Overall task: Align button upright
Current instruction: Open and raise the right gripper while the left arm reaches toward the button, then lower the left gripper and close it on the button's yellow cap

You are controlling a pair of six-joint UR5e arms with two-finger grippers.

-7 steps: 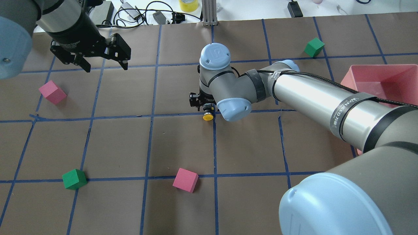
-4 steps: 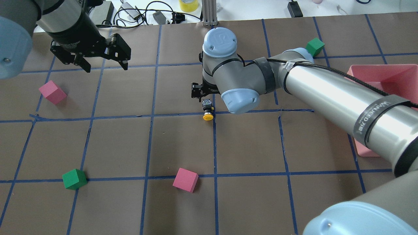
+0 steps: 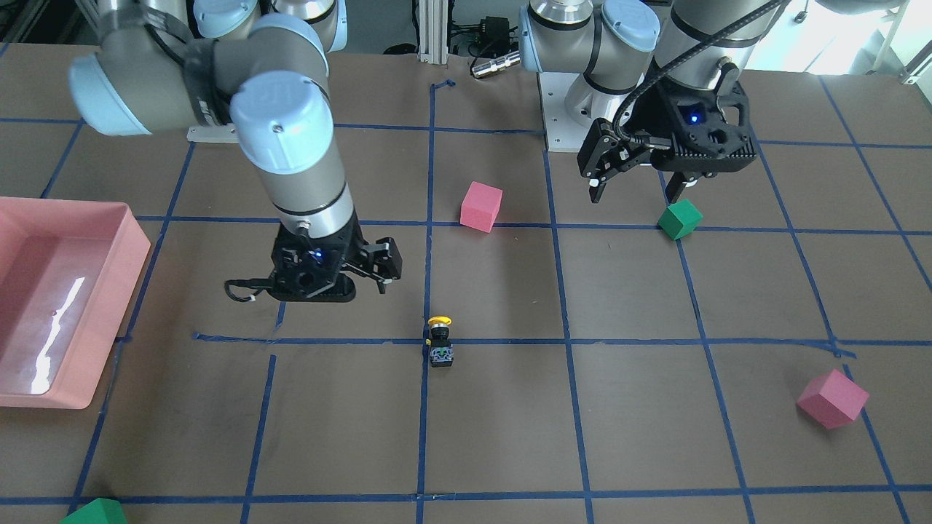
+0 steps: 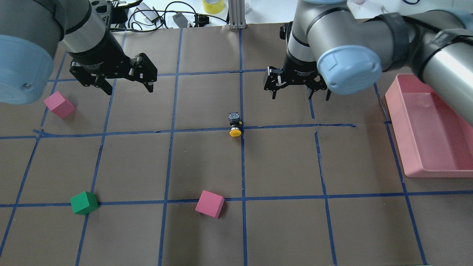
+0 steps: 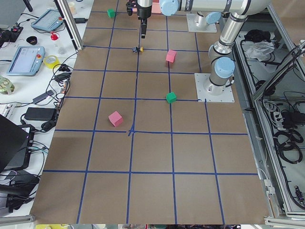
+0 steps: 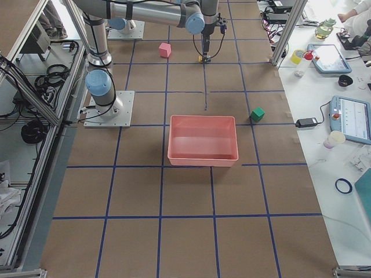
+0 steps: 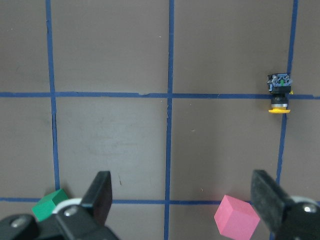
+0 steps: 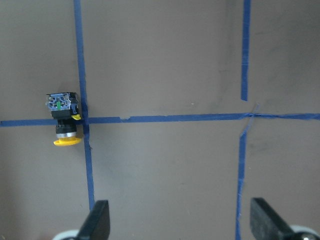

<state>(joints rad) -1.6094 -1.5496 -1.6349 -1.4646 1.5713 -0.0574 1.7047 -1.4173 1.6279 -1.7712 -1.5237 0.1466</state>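
Observation:
The button [image 4: 235, 125] lies on its side on a blue tape crossing at mid-table, yellow cap toward the robot and black base away. It also shows in the front view [image 3: 440, 342], the left wrist view [image 7: 280, 93] and the right wrist view [image 8: 63, 120]. My right gripper [image 4: 300, 96] is open and empty, raised above the table to the right of the button and farther back; it also shows in the front view [image 3: 314, 290]. My left gripper [image 4: 129, 88] is open and empty, raised at the far left; it also shows in the front view [image 3: 635, 193].
A pink bin [image 4: 438, 172] stands at the right edge. Pink cubes [image 4: 59, 104] [image 4: 210, 203] and a green cube [image 4: 84, 202] sit on the left and front of the table. Another green cube [image 3: 95, 513] sits at the far side.
My right gripper rose from over the button and swung away to the right and back. The button stayed on its side in place. My left gripper shifted slightly toward the centre.

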